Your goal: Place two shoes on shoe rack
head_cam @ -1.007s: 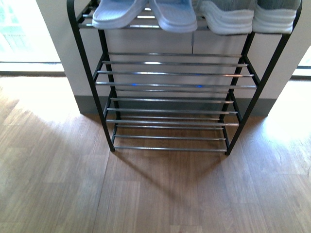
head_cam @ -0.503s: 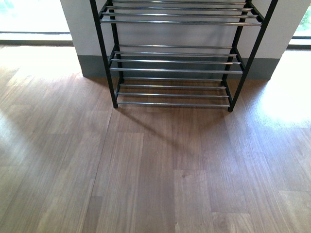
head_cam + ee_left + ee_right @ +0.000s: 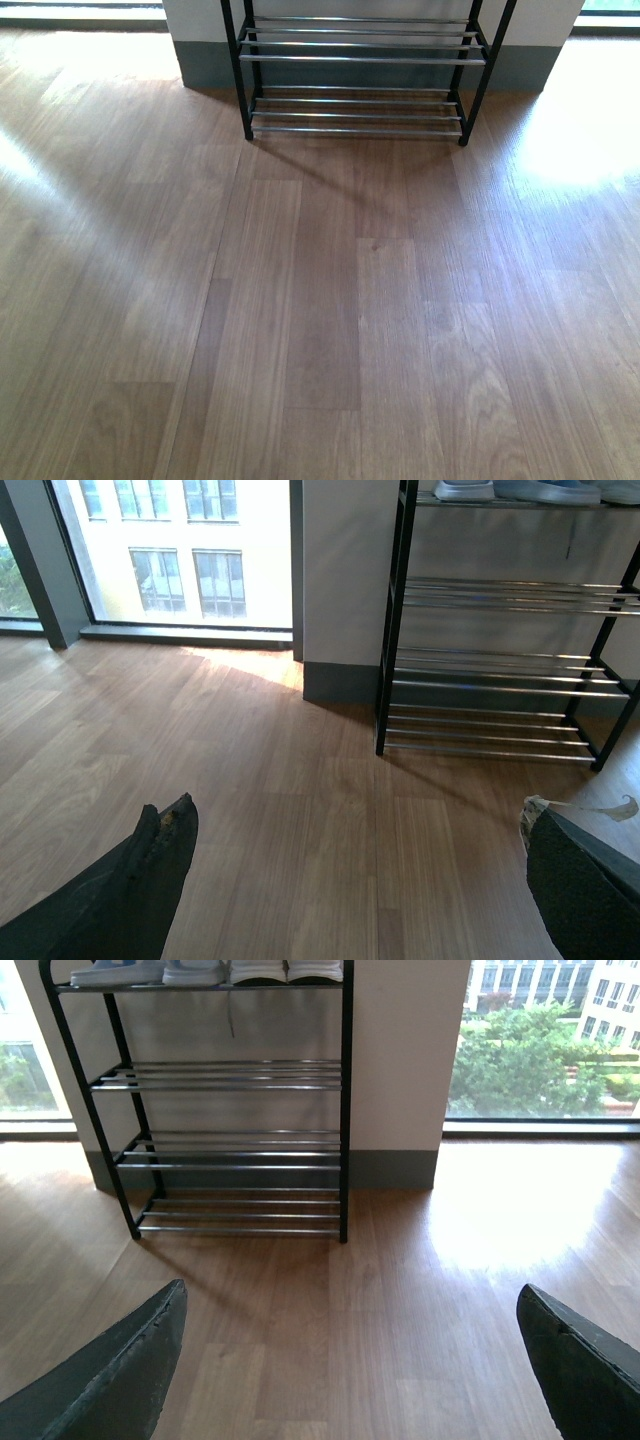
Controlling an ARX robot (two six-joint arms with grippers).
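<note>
Right wrist view showed shoes (image 3: 285, 970) already on top shelf of shoe rack (image 3: 240, 1080), far across floor. Right gripper (image 3: 350, 1380) and left gripper (image 3: 360, 890) both spread wide, empty. Shoes likely light, soft-sided; heel collar best hold.

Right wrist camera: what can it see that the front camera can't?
Only the right wrist view shows the rack's top shelf, with shoes and pale slippers on it, a window with green trees, and the open right gripper. Only the front view shows the long stretch of floor nearest the robot. Both show the shoe rack and the wooden floor.
</note>
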